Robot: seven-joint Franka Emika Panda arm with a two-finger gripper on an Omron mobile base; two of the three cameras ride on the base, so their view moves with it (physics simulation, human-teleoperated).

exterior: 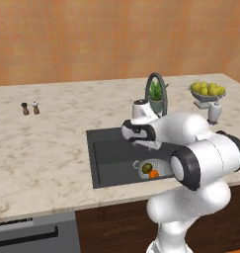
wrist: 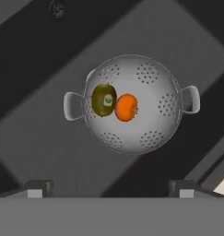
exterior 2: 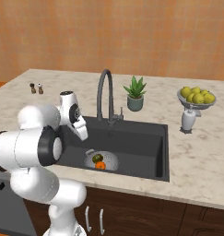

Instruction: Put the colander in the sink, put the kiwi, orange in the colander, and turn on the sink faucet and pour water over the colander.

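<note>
The colander (wrist: 136, 103) holds kiwi (wrist: 103, 99), bearing a small unreadable sticker, touching orange (wrist: 126, 107); claw (wrist: 111, 188) spread wide above.

You get two base cameras behind the arm — one off its left, one off its right — both looking forward and down across the counter at the sink (exterior: 111, 153), from a little way back. Your hand camera looks straight down from close above the colander (wrist: 132, 103) on the sink floor — the same colander both base views share (exterior 2: 102, 161).
</note>
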